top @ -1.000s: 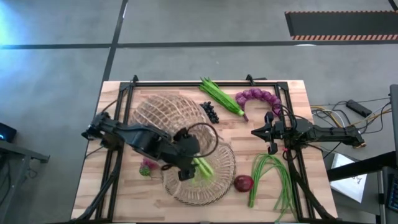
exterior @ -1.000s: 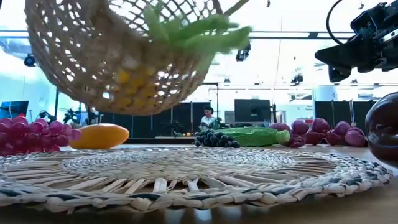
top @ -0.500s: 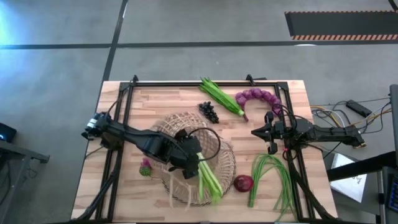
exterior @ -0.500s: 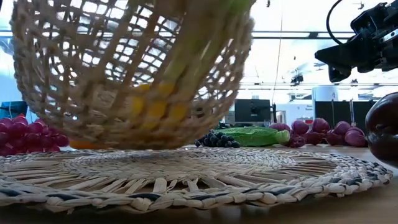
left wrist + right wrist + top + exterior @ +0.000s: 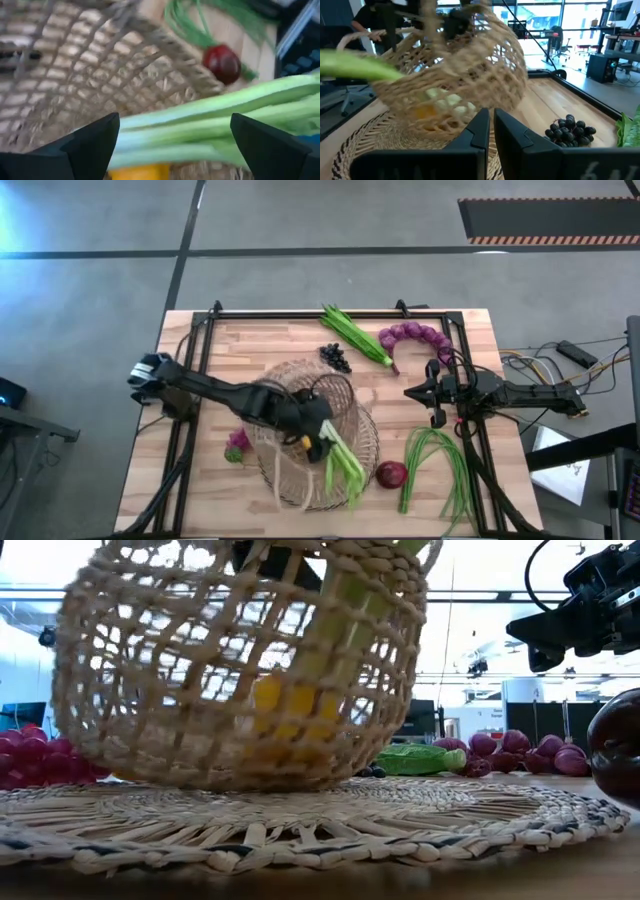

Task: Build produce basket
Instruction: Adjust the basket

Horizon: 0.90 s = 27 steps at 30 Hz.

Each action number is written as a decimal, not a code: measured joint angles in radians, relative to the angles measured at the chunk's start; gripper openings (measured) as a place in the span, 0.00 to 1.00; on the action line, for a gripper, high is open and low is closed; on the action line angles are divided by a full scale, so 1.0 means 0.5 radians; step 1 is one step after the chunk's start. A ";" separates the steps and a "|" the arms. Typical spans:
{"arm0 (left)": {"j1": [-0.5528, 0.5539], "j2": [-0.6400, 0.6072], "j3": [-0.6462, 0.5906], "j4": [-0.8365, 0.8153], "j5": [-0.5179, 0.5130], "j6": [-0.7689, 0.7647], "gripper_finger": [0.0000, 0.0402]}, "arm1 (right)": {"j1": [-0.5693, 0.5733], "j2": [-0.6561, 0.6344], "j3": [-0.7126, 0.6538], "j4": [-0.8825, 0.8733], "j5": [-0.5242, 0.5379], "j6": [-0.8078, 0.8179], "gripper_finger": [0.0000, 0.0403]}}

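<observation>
One basket (image 5: 300,430) tilted over woven mat (image 5: 365,445), mid-table | light, stiff open weave, snags; grip rim or handle | left tool (image 5: 315,442) aperture: wide open | right tool (image 5: 432,393) pinched narrow, empty

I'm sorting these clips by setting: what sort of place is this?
Probably a robotics lab or open workshop. A framed wooden table stands on a bare concrete floor, loose cables trail beside it, and desks with monitors fill the room behind.
</observation>
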 joint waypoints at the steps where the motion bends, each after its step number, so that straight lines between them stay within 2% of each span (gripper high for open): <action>1: 0.024 -0.052 -0.076 0.068 0.001 -0.001 0.91 | 0.000 0.000 0.000 0.000 0.000 -0.003 0.04; 5: 0.109 -0.274 -0.376 0.437 -0.004 -0.033 0.91 | 0.000 0.001 0.000 0.000 0.001 0.000 0.04; 11: 0.138 -0.555 -0.856 1.359 -0.011 -0.055 0.91 | 0.000 0.002 0.000 0.000 -0.001 -0.003 0.04; 14: 0.112 -0.631 -1.024 1.722 -0.013 0.042 0.91 | 0.000 0.002 0.000 -0.001 -0.001 0.000 0.04; 17: 0.081 -0.655 -1.054 1.932 -0.009 0.184 0.91 | 0.000 0.002 0.000 -0.001 -0.001 0.000 0.04; 20: 0.035 -0.665 -0.922 1.742 -0.008 0.414 0.90 | 0.000 0.002 0.000 -0.001 -0.001 -0.003 0.04; 23: -0.013 -0.625 -0.619 1.192 -0.012 0.573 0.90 | 0.000 0.002 0.000 -0.002 0.000 0.001 0.04; 27: -0.069 -0.443 -0.094 0.391 -0.083 0.666 0.90 | 0.000 0.002 0.000 -0.001 0.000 0.000 0.04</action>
